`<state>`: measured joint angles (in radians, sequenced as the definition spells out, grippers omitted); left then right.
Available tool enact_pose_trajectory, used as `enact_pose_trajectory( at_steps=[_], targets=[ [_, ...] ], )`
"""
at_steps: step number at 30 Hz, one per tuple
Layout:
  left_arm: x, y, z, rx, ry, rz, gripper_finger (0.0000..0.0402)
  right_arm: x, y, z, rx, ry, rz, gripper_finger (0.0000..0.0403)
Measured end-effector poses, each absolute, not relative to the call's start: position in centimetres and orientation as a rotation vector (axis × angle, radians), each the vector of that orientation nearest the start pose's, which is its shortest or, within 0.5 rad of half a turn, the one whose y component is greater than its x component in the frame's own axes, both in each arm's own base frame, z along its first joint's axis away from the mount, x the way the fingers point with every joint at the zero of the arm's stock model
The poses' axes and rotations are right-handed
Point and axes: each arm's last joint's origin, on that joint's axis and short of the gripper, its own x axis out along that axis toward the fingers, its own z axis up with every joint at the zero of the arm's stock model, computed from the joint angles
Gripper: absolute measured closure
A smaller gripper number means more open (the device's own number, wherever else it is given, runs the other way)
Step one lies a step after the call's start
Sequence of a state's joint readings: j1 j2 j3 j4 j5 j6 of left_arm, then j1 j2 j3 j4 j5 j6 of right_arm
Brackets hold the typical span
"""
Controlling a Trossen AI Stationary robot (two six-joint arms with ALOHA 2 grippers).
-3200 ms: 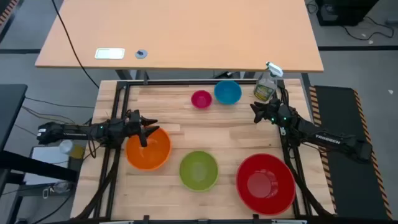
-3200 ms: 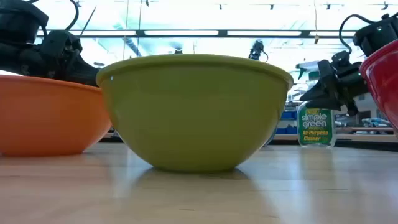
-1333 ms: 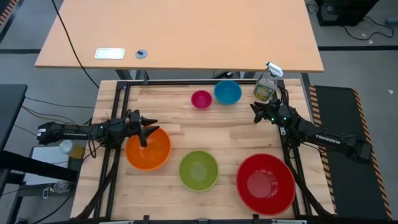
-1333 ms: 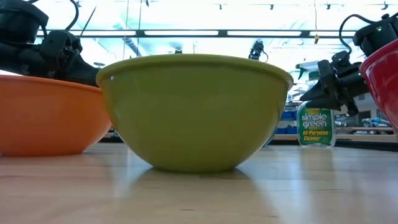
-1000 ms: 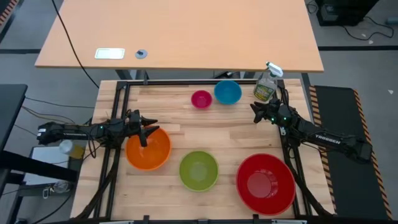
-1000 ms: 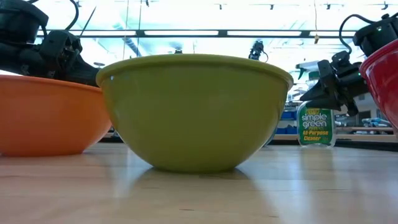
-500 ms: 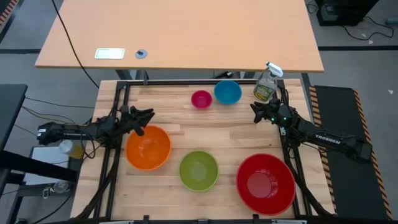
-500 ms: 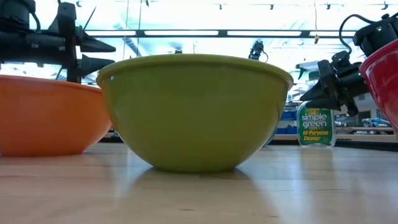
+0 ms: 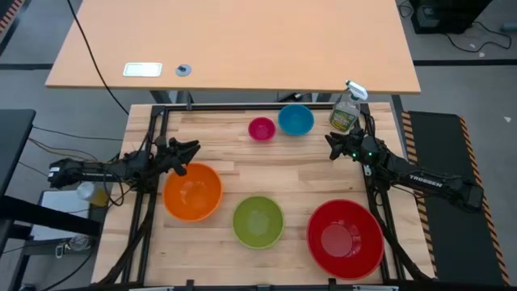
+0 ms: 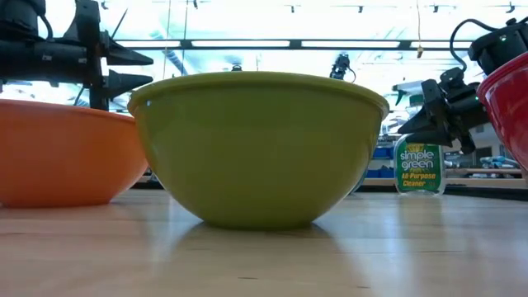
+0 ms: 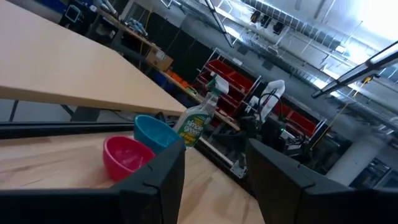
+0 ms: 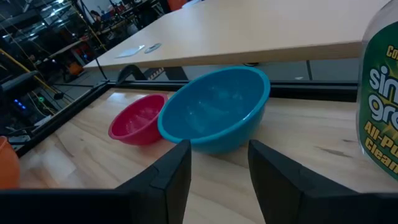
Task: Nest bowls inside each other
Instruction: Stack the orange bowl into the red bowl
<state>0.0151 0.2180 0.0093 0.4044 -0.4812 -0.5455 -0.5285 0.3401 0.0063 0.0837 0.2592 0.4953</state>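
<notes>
My left gripper [image 9: 192, 147] has lifted off the orange bowl [image 9: 192, 192], jaws apart, empty; bowl sits at its six o'clock.

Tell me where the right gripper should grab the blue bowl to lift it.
Probably the rim. The blue bowl sits upright and apart from the pink bowl, its near edge facing the open right gripper. Come from that side, one finger inside and one outside the thin wall.
</notes>
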Motion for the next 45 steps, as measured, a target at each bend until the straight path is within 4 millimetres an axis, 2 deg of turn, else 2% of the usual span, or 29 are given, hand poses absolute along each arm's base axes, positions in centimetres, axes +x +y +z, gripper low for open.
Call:
enact_pose_trajectory(
  at_steps=[6,9,15,20,24,29,34,39,45],
  targets=[
    [10.3,1.5,19.7,-0.764,-0.466,0.369,0.0230,9.6,-6.4,14.5,0.500,0.050,-0.830,0.0237],
    [10.2,1.5,20.1,-0.882,-0.538,0.324,0.0230,9.7,-6.5,15.0,0.493,-0.008,-0.822,0.0237],
    [10.2,1.5,20.1,-0.989,-0.564,0.298,0.0230,9.8,-6.6,17.6,0.533,-0.308,-0.745,0.0237],
    [10.1,1.5,20.3,-1.037,-0.599,0.289,0.0230,9.6,-6.2,19.8,0.508,-0.513,-0.580,0.0237],
    [10.0,1.6,20.9,-1.003,-0.635,0.309,0.0230,10.1,-6.1,21.1,0.568,-0.501,-0.460,0.0237],
    [10.6,1.7,23.3,-0.924,-0.634,0.381,0.0230,12.0,-6.3,23.5,0.585,-0.360,-0.318,0.0237],
    [12.9,1.8,25.7,-0.832,-0.442,0.481,0.0230,15.6,-7.1,26.3,0.581,-0.052,-0.305,0.0242],
    [15.3,1.8,27.8,-0.669,-0.040,0.629,0.0230,20.3,-8.2,28.3,0.582,0.153,-0.260,0.0243],
    [16.2,1.6,31.6,-0.458,0.429,0.667,0.0230,25.9,-8.7,29.6,0.488,0.348,-0.184,0.0244]
  ],
)
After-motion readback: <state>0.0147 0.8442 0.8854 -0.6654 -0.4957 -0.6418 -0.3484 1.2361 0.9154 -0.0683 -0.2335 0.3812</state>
